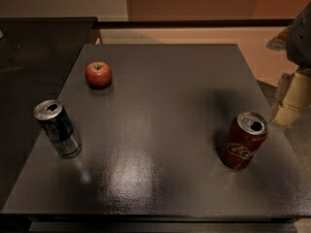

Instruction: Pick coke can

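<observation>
One coke can (244,141) near right-edge gripper (290,103)

The tool (290,100) (pale, far right) seems partly cut off by the view's right edge.

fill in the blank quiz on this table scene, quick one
1. The coke can stands upright near the table's ____ edge.
2. The apple sits toward the back, on the ____ side.
3. Counting the silver-and-blue can, the table holds ____ cans.
4. The gripper, just beyond the table's right edge, is nearest the ____ can.

Missing words: right; left; two; coke
</observation>
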### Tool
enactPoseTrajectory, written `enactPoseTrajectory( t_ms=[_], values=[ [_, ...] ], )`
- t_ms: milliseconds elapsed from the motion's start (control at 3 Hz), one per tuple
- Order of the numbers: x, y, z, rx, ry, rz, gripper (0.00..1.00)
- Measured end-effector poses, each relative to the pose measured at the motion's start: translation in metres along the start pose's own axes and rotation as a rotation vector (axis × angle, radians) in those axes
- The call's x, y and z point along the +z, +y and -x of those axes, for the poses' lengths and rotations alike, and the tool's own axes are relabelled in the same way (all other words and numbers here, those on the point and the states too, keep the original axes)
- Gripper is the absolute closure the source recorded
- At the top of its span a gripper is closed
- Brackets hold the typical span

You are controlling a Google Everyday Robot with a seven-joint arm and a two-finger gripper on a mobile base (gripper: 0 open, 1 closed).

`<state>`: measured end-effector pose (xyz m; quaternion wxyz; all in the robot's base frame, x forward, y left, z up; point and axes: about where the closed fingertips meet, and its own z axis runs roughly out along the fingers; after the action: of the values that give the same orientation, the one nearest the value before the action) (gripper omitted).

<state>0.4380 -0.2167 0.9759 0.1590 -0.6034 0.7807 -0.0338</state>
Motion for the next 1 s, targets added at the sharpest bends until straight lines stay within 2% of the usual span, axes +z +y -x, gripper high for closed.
enactPoseTrajectory(
  t_ms=[667,1000],
  values=[
    [0.018,0.039,-0.011,-0.001,-0.165,0.082,0.0],
    [0.025,0.052,-0.012,-0.007,-0.22,0.114,0.0]
  ],
)
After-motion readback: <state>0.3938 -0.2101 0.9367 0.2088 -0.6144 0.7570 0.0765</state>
